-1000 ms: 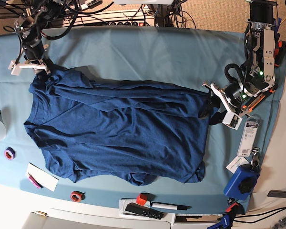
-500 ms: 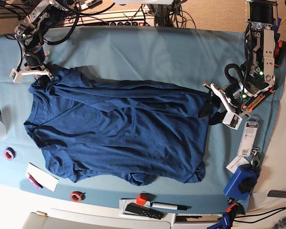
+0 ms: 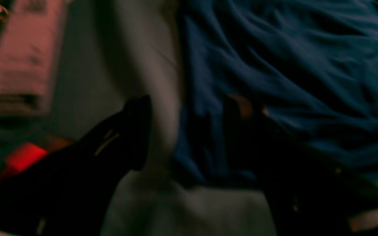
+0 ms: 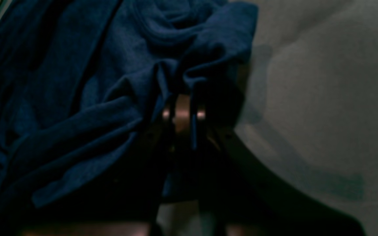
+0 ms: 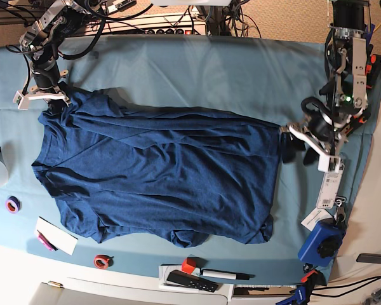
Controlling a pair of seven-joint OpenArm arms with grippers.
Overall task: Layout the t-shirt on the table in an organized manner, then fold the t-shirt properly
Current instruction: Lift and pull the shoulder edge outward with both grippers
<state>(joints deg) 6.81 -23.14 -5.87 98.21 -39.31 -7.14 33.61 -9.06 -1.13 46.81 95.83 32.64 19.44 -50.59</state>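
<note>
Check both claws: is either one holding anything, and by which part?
Right claw is shut on the t-shirt, pinching a bunched fold at its far corner by the shoulder. Left claw is open at the shirt's edge, holding nothing.

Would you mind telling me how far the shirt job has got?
Partly done: the t-shirt lies spread over the table, though wrinkled, with its lower edge bunched. In hand: the right hand is shut on cloth at the shirt's far corner, while the left hand stands open at the opposite edge, holding nothing. Left: smoothing the bunched parts, then all of the folding; no fold shows yet.
</note>
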